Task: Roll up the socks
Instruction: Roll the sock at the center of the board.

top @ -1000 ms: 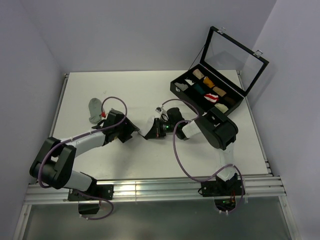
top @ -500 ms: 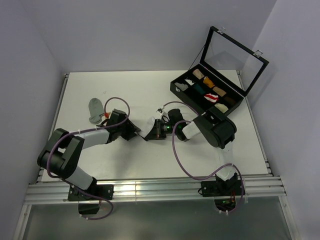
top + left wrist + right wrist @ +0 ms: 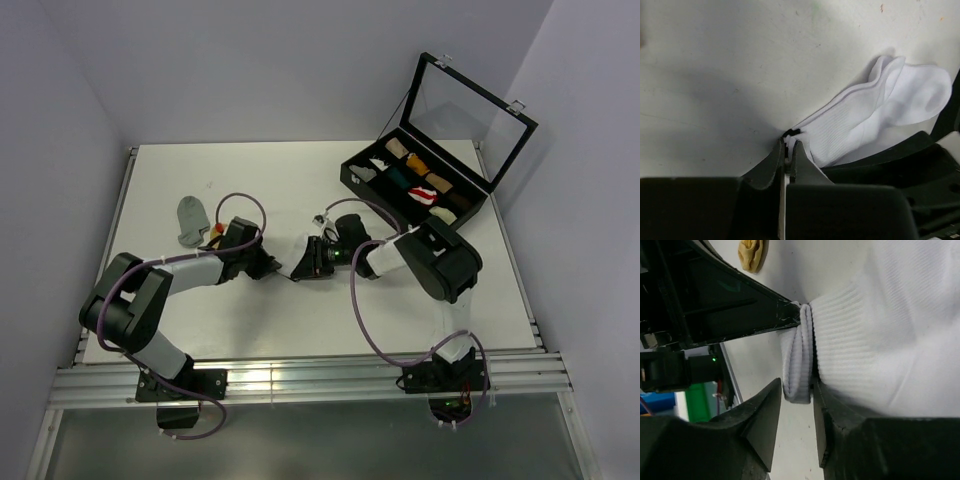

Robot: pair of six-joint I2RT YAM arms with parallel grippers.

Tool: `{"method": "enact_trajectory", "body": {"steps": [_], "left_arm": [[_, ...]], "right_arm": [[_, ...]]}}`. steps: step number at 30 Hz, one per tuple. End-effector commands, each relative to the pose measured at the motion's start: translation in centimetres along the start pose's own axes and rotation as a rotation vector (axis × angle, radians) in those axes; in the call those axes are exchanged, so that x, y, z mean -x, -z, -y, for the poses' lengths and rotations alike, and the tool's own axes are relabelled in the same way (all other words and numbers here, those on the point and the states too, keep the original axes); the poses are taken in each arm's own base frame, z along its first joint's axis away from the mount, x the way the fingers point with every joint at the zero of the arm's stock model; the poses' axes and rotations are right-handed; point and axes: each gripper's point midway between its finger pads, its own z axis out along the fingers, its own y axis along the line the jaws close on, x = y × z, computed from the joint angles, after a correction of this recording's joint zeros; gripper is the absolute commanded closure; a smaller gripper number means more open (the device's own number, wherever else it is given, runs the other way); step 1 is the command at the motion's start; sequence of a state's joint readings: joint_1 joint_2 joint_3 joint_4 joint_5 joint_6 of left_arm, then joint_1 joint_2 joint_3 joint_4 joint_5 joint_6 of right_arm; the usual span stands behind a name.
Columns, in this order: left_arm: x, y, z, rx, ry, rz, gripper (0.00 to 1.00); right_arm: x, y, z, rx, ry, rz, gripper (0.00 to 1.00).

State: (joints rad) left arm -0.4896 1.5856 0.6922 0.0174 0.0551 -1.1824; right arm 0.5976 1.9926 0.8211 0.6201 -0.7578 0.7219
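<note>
Presently noting left gripper (image 3: 788, 145) pinched shut on cuff of white sock (image 3: 880, 110), right gripper (image 3: 797, 390) parted around a fold of it; found sock lying left of black case (image 3: 350, 180).

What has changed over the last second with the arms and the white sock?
The left gripper moved right, up to the white sock, and shut on its edge. The right gripper stayed on the sock, jaws around a fold close by; whether it pinches is unclear. The grey sock and the black case have not moved.
</note>
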Motion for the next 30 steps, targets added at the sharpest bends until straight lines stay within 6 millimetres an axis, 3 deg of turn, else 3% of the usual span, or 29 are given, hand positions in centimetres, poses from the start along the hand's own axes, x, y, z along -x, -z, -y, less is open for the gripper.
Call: {"method": "enact_trajectory", "body": {"steps": [1,3,4,5,7,11,22,25,30], "left_arm": [[-0.2,0.2,-0.5,0.050,-0.064,-0.010,1.00],[0.1,0.3,-0.4,0.056,-0.085,0.002,1.00],[0.3,0.4,-0.1,0.052,-0.092,0.007,1.00],[0.4,0.4,-0.3,0.060,-0.102,0.008,1.00],[0.5,0.4,0.0,0.058,-0.113,0.009,1.00],[0.5,0.4,0.2,0.057,-0.133,0.006,0.99],[0.3,0.5,0.4,0.052,-0.180,-0.015,1.00],[0.3,0.6,0.3,0.053,-0.195,-0.022,1.00],[-0.1,0.4,0.0,0.071,-0.226,-0.053,1.00]], "right_arm": [[1.9,1.2,0.1,-0.109,0.105,0.046,0.59],[3.3,2.0,-1.2,-0.126,0.160,0.076,0.57],[3.2,2.5,-0.9,-0.162,0.175,0.068,0.57],[4.6,3.0,-1.5,-0.191,0.206,0.110,0.57],[5.1,3.8,-0.6,-0.281,0.214,0.117,0.57],[8.1,5.0,1.3,-0.466,0.245,0.190,0.57],[9.4,3.3,7.1,-0.638,0.265,0.154,0.60],[10.0,3.0,8.0,-0.670,0.283,0.148,0.60],[11.9,2.9,7.2,-0.682,0.326,0.153,0.60]]}}
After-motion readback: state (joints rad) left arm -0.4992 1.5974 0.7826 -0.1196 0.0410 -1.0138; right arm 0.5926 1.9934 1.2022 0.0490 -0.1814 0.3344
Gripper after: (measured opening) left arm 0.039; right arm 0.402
